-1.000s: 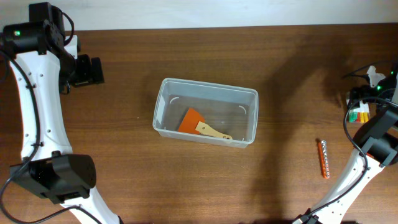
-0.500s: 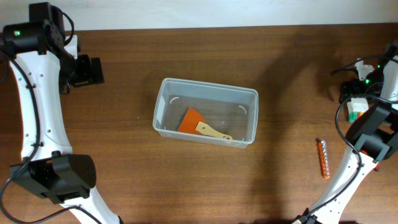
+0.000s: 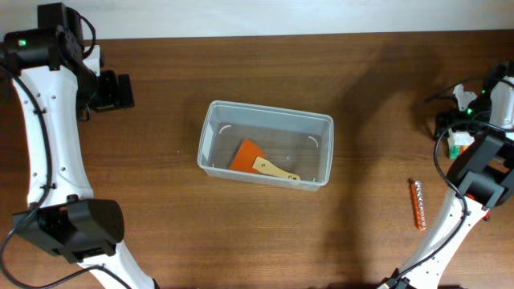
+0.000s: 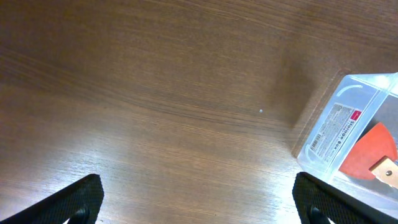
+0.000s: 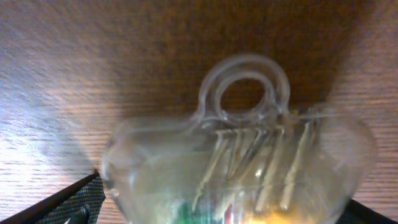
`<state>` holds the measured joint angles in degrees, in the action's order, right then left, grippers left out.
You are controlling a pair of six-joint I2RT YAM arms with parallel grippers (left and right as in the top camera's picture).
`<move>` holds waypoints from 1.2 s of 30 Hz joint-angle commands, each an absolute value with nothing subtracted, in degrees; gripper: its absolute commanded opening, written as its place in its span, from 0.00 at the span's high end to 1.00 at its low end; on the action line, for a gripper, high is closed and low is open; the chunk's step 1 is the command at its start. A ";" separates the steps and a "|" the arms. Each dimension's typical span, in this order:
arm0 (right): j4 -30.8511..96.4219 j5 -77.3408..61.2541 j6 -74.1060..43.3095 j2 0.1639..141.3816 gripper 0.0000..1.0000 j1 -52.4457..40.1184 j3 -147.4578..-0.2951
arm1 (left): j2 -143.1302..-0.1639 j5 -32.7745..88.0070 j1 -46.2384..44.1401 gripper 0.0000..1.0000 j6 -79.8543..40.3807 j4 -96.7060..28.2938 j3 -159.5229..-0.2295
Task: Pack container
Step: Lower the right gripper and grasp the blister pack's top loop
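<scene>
heading left is your move: right pincer [image 3: 458, 130] is open at the clear pack [image 5: 239, 168] at the right edge of the worktop [image 3: 361, 233], container [image 3: 269, 111] sits mid-worktop, well apart, long axis running left-right; left pincer [image 4: 199, 200] is nearer but wide and empty.

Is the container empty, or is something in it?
Not empty. One orange scraper with a wooden handle lies on the container floor.

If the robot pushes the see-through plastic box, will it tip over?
Probably not: the clear rectangular plastic bin looks shallow and wide, so likely slides. Holding only one orange wooden-handled scraper, it seems light.
</scene>
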<state>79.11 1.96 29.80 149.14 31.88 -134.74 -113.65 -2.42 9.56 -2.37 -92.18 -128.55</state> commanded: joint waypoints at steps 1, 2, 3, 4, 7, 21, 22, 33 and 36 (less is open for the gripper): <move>78.74 2.22 29.78 149.42 0.00 31.94 -133.80 | -113.40 -2.83 9.91 0.01 -1.65 -92.25 -129.10; 78.70 2.22 29.78 149.42 0.01 31.94 -133.80 | -113.40 -2.83 9.91 0.01 -1.65 -92.25 -129.10; 78.63 2.22 29.78 149.42 0.01 31.94 -133.80 | -113.40 -2.83 9.91 0.01 -1.65 -92.25 -129.10; 78.63 2.24 29.78 149.42 0.01 31.94 -133.80 | -113.40 -2.83 9.91 0.01 -1.65 -92.25 -129.10; 78.59 2.24 29.78 149.42 0.01 31.92 -133.80 | -113.40 -2.83 9.91 0.01 -1.65 -92.23 -129.10; 78.56 3.31 27.79 149.42 0.30 31.92 -133.82 | -113.40 -2.83 9.91 0.01 -1.65 -92.23 -129.10; 78.63 3.31 27.79 149.42 0.30 31.92 -133.82 | -113.40 -2.83 9.91 0.01 -1.65 -92.25 -129.10; 80.73 3.29 26.48 149.05 0.35 31.29 -135.50 | -113.40 -2.83 9.91 0.01 -1.65 -92.23 -129.10; 81.69 3.25 26.04 148.75 0.35 30.50 -137.64 | -113.40 -2.83 9.91 0.01 -1.65 -92.23 -129.10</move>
<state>80.79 2.59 27.03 149.14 31.70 -134.91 -113.65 -2.42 9.56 -2.35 -92.18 -128.55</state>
